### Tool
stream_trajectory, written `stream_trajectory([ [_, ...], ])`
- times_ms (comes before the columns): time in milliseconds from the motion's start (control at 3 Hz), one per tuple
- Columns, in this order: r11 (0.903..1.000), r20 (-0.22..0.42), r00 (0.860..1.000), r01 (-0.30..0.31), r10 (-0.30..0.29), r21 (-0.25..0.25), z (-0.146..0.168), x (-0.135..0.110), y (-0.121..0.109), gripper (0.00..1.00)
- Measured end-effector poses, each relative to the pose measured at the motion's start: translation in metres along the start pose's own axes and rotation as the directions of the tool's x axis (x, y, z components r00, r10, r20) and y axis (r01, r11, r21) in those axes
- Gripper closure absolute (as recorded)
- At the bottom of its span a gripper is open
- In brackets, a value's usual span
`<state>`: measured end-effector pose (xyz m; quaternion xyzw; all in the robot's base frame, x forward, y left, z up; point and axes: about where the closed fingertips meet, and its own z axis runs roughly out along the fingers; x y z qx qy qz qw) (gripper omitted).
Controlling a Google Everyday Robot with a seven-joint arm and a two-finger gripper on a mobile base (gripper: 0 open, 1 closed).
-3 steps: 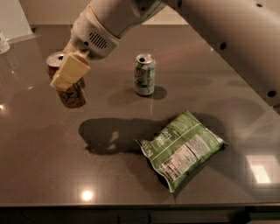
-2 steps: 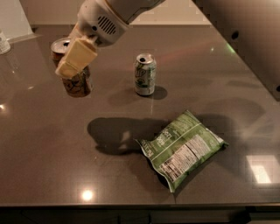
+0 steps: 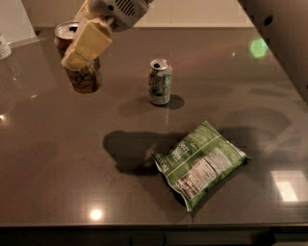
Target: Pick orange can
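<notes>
Orange-brown aluminium with dark lettering, the orange can point(image 3: 85, 77) sits at the upper left of the camera view, clamped in the gripper point(image 3: 78, 61). It leans, its silver top toward the far left corner and its base toward the viewer. It looks lifted clear of the table point(image 3: 57, 182), with no contact shadow under its base. One cream-coloured finger point(image 3: 89, 41) lies slantwise across the near side of the can, pressed against it; the other finger is hidden behind the can. The grey wrist housing point(image 3: 120, 9) with its vent slots rises out of the top edge just above. To the right of the can and apart from it, a green-and-white can point(image 3: 160, 82) stands upright on the dark glossy tabletop. Nearer the viewer, a broad dark shadow point(image 3: 127, 151) lies on the surface, touching the left end of a green crisp bag point(image 3: 202, 163) that lies flat, label side up. The arm's pale casing point(image 3: 284, 43) fills the upper right corner
</notes>
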<state>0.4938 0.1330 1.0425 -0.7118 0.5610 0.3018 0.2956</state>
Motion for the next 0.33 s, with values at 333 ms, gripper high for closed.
stream_trajectory([
  [333,1.0000,0.000,1.000,0.000,0.000,0.000,0.0000,-0.0001,0.0000,1.00],
])
